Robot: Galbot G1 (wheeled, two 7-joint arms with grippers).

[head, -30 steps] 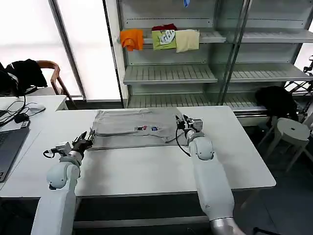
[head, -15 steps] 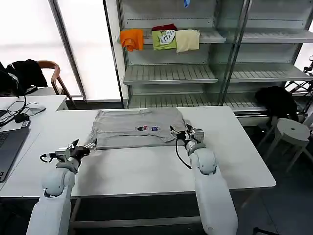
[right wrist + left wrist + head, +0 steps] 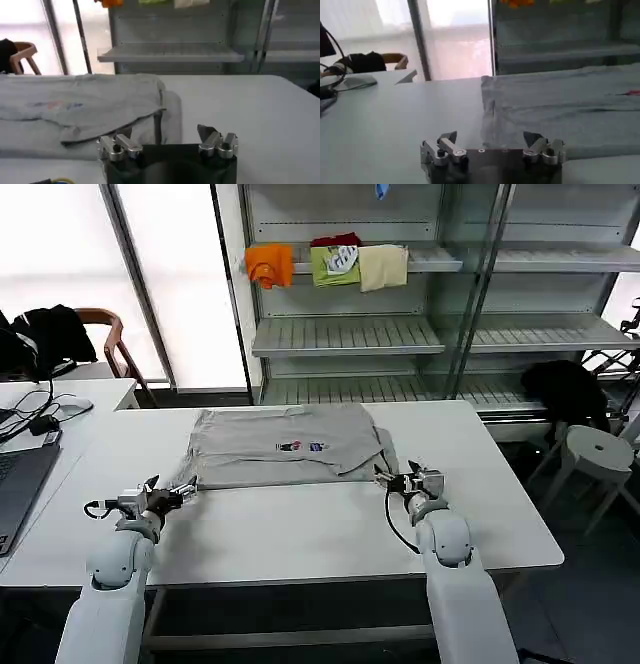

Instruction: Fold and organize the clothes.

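Both claws open, empty: left claw (image 3: pixel 172 494) at shirt (image 3: pixel 285 446) near-left corner, right claw (image 3: pixel 397 480) just off near-right hem. Pinch both layers at corners, lift evenly, fold away across desk (image 3: pixel 300 524).

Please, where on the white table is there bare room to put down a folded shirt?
Bare room lies along the table front, between left gripper and right gripper, and right of the grey shirt. The back middle is covered by it.
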